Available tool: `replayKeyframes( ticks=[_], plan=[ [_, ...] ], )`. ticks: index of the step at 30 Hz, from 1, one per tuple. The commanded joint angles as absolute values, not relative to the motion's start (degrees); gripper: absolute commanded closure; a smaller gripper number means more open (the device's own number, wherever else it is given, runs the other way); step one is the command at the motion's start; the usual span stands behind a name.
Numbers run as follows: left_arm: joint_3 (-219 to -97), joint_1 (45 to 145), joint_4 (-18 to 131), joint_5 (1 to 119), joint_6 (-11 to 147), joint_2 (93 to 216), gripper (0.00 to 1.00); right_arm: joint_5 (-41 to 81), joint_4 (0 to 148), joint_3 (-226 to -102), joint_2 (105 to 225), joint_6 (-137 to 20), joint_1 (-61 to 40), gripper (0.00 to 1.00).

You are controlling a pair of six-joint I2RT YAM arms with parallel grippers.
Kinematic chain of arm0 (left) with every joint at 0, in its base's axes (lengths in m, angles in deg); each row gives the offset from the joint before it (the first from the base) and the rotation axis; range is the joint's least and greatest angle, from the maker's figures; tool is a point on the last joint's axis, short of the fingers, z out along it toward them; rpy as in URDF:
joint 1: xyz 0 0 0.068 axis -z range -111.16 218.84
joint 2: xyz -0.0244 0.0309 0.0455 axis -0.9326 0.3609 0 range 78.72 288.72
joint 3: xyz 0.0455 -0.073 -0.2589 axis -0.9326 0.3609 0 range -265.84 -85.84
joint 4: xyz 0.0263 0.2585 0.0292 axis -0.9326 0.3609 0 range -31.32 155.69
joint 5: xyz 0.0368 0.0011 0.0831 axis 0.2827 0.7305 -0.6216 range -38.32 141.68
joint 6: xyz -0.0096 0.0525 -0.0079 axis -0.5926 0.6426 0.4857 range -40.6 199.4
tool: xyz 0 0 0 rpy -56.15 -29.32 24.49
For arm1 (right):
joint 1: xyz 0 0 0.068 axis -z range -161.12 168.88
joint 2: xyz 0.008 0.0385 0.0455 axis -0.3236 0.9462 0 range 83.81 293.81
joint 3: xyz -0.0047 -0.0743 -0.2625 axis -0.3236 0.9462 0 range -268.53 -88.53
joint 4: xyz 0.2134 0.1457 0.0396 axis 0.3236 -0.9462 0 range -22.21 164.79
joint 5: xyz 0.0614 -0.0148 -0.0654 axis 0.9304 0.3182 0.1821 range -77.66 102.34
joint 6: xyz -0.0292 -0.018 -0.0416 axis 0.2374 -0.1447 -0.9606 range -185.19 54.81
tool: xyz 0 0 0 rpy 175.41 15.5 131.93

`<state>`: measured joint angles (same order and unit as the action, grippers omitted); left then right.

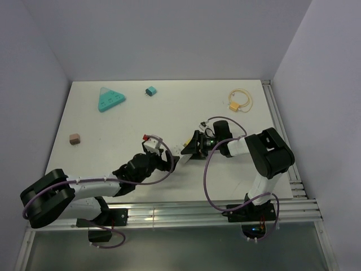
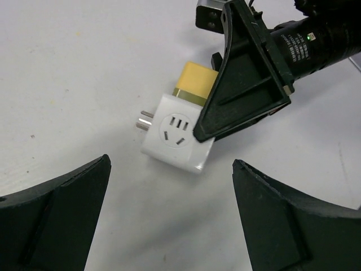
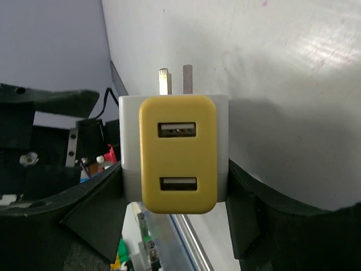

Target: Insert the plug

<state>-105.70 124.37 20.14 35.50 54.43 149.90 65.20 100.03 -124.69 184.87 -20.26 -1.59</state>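
A white socket cube (image 2: 177, 135) with two metal prongs on its side is held above the table in front of my left gripper. A yellow plug block (image 2: 194, 81) sits tight against its far face. In the right wrist view the yellow block (image 3: 178, 153) shows two USB ports, with the white cube (image 3: 128, 141) behind it. My right gripper (image 3: 176, 186) is shut on the cube's two sides. My left gripper (image 2: 170, 162) stands wide open just short of the cube and touches nothing. From above, both grippers (image 1: 169, 160) (image 1: 189, 148) meet at the table's middle front.
At the back left lie a teal triangular power strip (image 1: 110, 100) and a small teal plug (image 1: 150, 91). A pink block (image 1: 74, 138) sits at the left, a coiled yellow cable (image 1: 240, 100) at the back right. Metal rails (image 1: 282, 130) edge the right and front.
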Motion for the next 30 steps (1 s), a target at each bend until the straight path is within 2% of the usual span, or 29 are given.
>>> replayKeyframes(
  ticks=[1, 9, 25, 29, 30],
  plan=[
    [-103.25, 125.35, 5.88, 35.25, 62.34, 151.05, 0.06, 64.72, 90.09, -124.3, 186.03, -23.79, -1.6, 0.44],
    [-102.98, 127.9, -0.55, 38.22, 68.15, 157.89, 0.07, 66.31, 89.73, -125.01, 186.73, -24.67, -1.6, 0.44],
    [-107.29, 128.35, -2.4, 37.35, 68.77, 168.63, 0.13, 66.48, 90.52, -123.86, 185.77, -24.94, -1.51, 0.44],
    [-108.6, 128.35, -2.93, 38.23, 68.86, 170.83, 0.21, 66.66, 90.61, -123.95, 185.77, -24.76, -1.6, 0.44],
    [-108.95, 128.17, -2.67, 38.41, 68.86, 171.61, 0.27, 66.66, 90.35, -123.95, 185.68, -24.93, -1.51, 0.44]
  ],
)
